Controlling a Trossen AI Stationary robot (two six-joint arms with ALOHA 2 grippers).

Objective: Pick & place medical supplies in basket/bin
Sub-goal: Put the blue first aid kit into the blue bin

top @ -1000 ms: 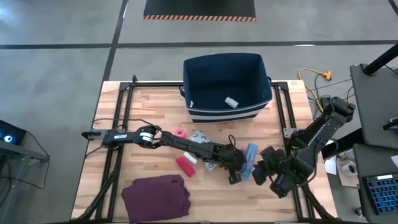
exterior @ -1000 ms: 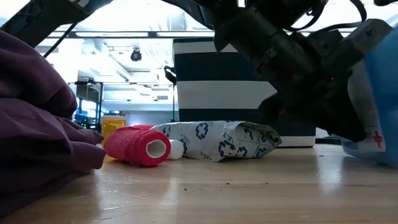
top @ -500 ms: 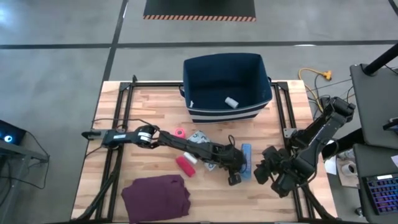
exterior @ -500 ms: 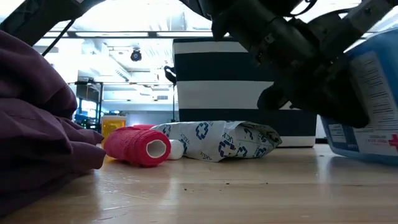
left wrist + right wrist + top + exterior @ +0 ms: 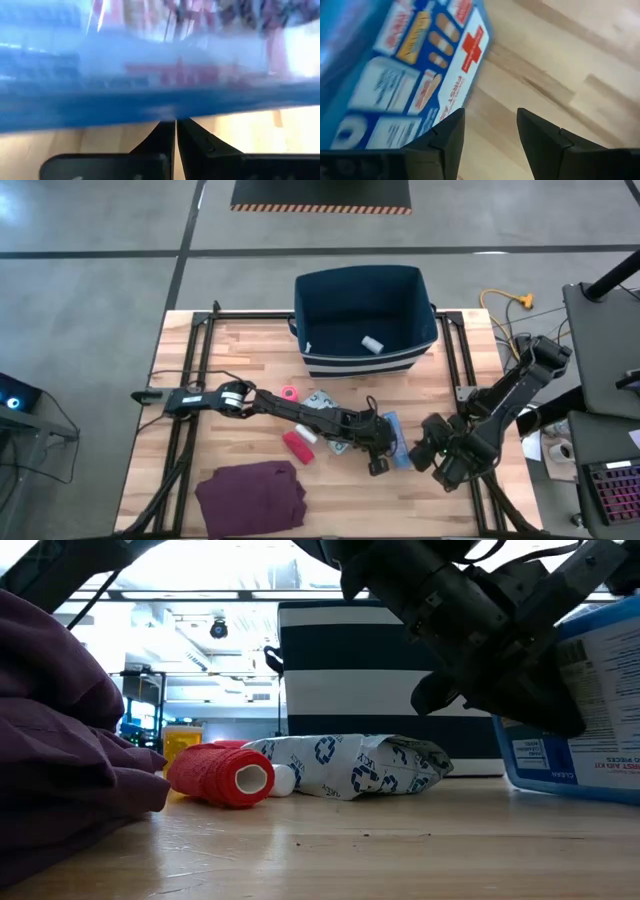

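With the blue first-aid pouch (image 5: 394, 437) just beyond their closed tips, the left fingers (image 5: 175, 134) hold nothing; the pouch seems light and slippery, best gripped along one edge, while the right fingers (image 5: 487, 131) stand spread beside it.

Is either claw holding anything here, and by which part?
The left claw appears shut and empty, at the blue first-aid pouch's edge. The right claw is open, holding nothing.

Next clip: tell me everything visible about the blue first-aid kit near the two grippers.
The first-aid kit is a flat blue package with a red cross and pictures of bandages on its printed face. It stands on edge on the wooden table, between the left gripper and the open right gripper. The left fingers look shut beneath it.
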